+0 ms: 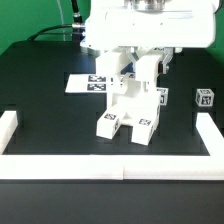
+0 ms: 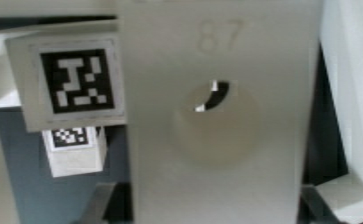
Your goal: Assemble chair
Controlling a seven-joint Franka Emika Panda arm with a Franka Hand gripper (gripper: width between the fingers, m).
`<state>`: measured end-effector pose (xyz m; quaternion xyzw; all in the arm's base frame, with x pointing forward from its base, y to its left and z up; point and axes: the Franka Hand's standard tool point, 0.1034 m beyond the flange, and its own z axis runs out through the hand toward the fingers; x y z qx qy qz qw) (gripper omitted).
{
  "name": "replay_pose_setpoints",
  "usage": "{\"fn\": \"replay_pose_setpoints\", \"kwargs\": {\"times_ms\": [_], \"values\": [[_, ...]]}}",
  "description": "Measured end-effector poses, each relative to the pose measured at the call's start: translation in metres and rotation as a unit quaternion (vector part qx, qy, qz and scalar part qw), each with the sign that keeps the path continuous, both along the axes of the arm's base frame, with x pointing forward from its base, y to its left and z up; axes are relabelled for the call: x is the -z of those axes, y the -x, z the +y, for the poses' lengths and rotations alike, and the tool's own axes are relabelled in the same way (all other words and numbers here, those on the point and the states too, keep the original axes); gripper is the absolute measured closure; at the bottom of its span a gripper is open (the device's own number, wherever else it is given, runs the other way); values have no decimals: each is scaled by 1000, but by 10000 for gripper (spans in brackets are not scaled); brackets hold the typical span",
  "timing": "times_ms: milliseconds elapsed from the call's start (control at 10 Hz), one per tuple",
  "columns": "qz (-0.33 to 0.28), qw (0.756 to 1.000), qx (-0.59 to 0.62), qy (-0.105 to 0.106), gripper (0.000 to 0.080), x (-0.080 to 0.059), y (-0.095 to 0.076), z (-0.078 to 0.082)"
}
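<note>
The partly built white chair (image 1: 128,105) stands mid-table, with tagged feet at the front. My gripper (image 1: 143,62) holds a separate flat panel (image 1: 146,78) above it. In the wrist view this panel (image 2: 213,60) fills the middle, with a small hole (image 2: 210,97) in it. My gripper (image 2: 210,205) has its dark fingers (image 2: 110,200) tight against both long edges of the panel, so it is shut on it. A tagged chair piece (image 2: 75,78) sits beside the panel.
A loose tagged white block (image 1: 204,98) lies at the exterior view's right. The marker board (image 1: 88,83) lies behind the chair at the left. A low white border wall (image 1: 110,163) runs along the front and both sides.
</note>
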<state>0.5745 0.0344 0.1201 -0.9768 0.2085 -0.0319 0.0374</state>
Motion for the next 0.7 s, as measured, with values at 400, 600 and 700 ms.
{"fn": "replay_pose_setpoints", "kwargs": {"times_ms": [400,600,700], "values": [[-1,1000,-4,3,511,0,0,-10],[-1,1000,-4,3,510,0,0,-11],[-1,1000,-4,3,510,0,0,-11]]}}
